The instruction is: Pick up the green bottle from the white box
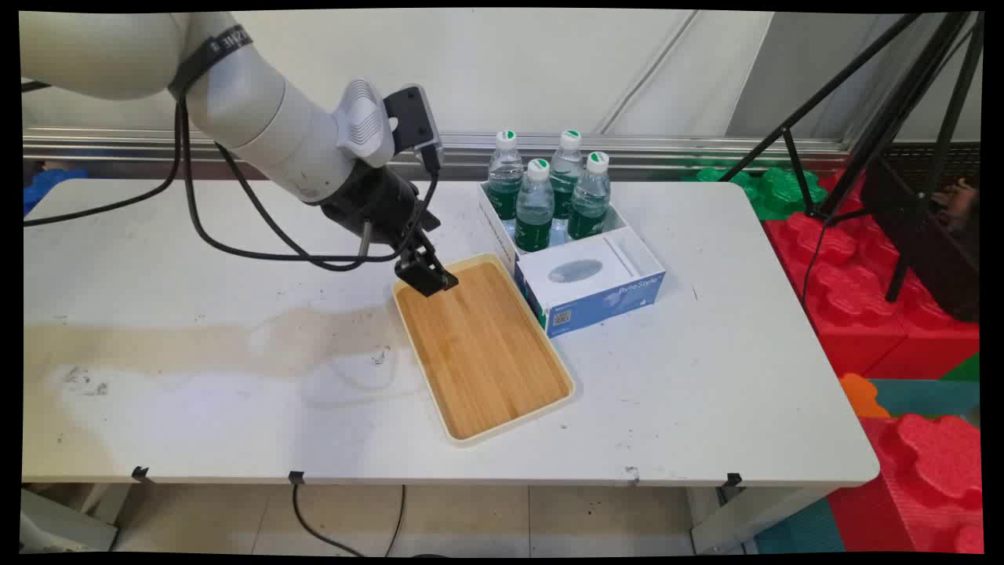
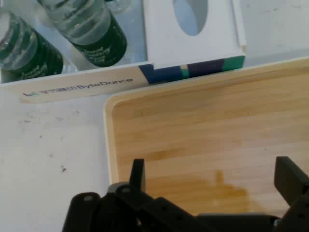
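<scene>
- Four bottles (image 1: 549, 200) stand in a white box (image 1: 584, 282) near the table's (image 1: 706, 392) far edge.
- Gripper (image 1: 427, 276), fingers apart, hangs over the wooden tray's (image 1: 482, 349) far corner.
- Red foam blocks (image 1: 878, 298) lie right of the table.

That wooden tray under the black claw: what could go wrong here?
The tool, fingers open, hangs low over the wooden tray at its far corner; dropping further, it might strike the rim. The tray lies close beside the white box of water bottles, so shoving it might jostle them.
</scene>
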Robot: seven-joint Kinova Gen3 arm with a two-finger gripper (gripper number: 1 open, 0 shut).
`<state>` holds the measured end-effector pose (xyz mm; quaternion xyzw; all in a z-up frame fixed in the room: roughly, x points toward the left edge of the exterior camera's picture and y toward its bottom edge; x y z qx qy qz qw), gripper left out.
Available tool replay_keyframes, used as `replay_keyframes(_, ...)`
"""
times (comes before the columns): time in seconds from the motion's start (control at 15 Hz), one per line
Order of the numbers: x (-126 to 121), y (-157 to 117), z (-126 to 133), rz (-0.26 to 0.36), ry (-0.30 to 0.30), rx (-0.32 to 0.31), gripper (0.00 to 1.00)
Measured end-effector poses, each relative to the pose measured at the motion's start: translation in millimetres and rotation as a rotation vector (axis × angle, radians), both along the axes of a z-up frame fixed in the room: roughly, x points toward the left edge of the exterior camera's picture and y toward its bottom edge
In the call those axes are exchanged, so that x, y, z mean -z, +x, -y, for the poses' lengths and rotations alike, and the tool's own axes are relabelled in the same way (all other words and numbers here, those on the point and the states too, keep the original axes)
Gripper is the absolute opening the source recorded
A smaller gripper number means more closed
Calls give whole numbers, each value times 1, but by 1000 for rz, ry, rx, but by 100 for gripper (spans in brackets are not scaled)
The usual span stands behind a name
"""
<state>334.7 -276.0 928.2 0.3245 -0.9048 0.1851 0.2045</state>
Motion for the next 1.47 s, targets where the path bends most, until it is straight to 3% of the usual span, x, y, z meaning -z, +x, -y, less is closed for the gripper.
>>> replay_keyframes(0.73,-12,0,21,-12,-65,-57,100)
replay_keyframes(1.47,-20,-13,62,-49,-117,-132,100)
